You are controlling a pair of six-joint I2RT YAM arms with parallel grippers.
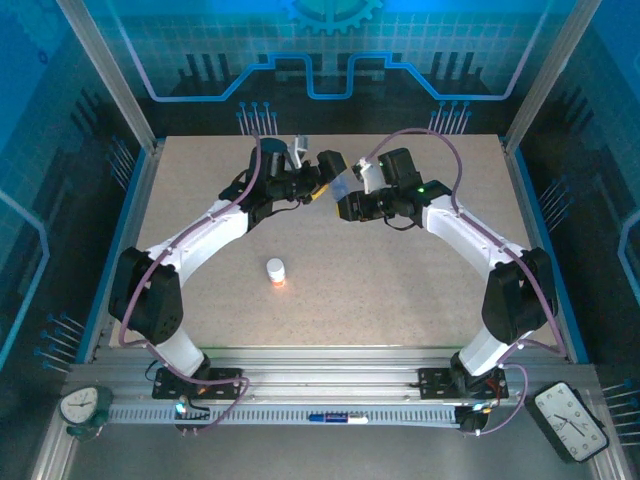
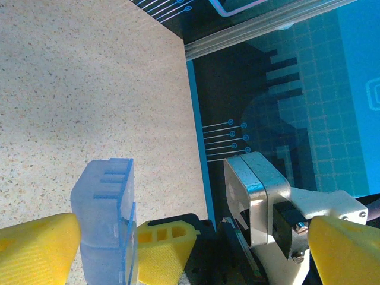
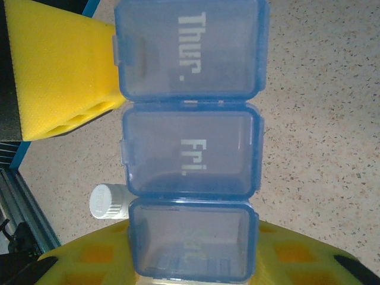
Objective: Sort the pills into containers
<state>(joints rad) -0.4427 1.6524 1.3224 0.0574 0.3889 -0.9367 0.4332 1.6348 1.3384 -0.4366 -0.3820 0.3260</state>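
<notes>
Long axis of pill box [image 3: 190, 148] crosswise to right claw [image 3: 193, 267], which clamps Sat end; Thur end farthest. Beside Thur, left claw [image 2: 190, 243] spread wide.

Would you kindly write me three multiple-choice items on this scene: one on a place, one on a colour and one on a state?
1. Where is the white bottle? A on a clock; B standing on the table; C on the front rail.
2. What colour is the pill box? A blue; B red; C white.
3. How is the Fri. lid? A missing; B flipped open; C closed.
Key: B, its base rests on the tabletop; A, it is translucent blue plastic; C, it lies flat over its compartment.
</notes>
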